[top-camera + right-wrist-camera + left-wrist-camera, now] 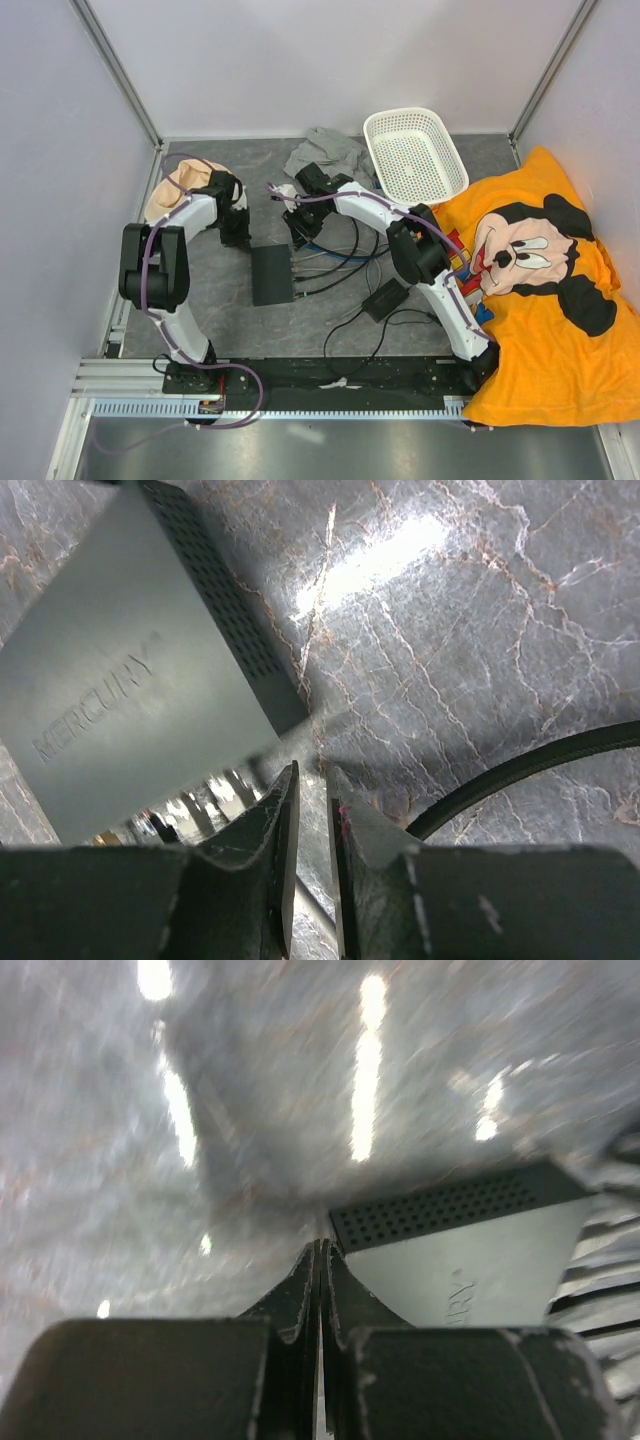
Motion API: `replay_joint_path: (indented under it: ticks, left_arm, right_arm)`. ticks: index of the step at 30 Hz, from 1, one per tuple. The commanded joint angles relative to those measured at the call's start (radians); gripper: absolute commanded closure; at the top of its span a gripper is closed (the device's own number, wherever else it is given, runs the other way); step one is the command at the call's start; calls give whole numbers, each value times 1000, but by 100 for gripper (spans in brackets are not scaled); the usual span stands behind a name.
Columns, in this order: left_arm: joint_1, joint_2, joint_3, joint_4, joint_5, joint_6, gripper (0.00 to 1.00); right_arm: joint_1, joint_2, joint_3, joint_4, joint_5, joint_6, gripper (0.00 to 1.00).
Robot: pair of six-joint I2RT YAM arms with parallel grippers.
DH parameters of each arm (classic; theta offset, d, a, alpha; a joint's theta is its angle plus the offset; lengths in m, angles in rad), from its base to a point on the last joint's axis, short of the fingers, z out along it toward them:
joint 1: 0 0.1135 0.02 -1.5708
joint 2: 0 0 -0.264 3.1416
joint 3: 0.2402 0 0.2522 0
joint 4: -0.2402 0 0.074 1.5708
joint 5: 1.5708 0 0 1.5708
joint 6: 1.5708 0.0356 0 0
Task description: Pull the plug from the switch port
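The switch (270, 275) is a flat black box lying between my two grippers; it also shows in the left wrist view (470, 1260) and the right wrist view (110, 690). Its row of ports (200, 805) faces right, with several cables (330, 262) plugged in. My right gripper (300, 238) is at the switch's far right corner. Its jaws (312, 768) are nearly closed above a thin grey cable, with nothing between their tips. My left gripper (238, 238) is at the far left corner, shut and empty (320, 1244).
A small black power brick (385, 298) with thin cords lies right of the switch. A black cable (520, 770) curves across the marble-patterned mat. A white basket (372, 140), a grey cloth (330, 150), a peach object (180, 185) and a yellow pillow (540, 330) lie around.
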Motion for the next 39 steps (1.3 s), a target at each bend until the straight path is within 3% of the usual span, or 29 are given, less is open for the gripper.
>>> replay_joint_path:
  ticks: [1,8,14,20,27,39]
  left_arm:
    - [-5,69,159,12,151,11,98]
    - [-28,162,302,15,206,17,98]
    - [-23,64,351,5,149,54,99]
    - [-25,-85,178,-18,195,-7,97]
    - [-54,-172,-127,54,372,-23,96]
    - [-78,-131,-178,103,323,-3,96]
  right_arm:
    - [0,-25,-61,12,6,5,75]
    - [48,-68,-103,17,38,10,75]
    - [40,-88,-89,14,141,8,71]
    - [-64,-40,-58,-14,-70,4,55]
    - [-105,-7,-29,-34,-364,-5,53]
    - [-90,-6,-34,-9,-435,21,52]
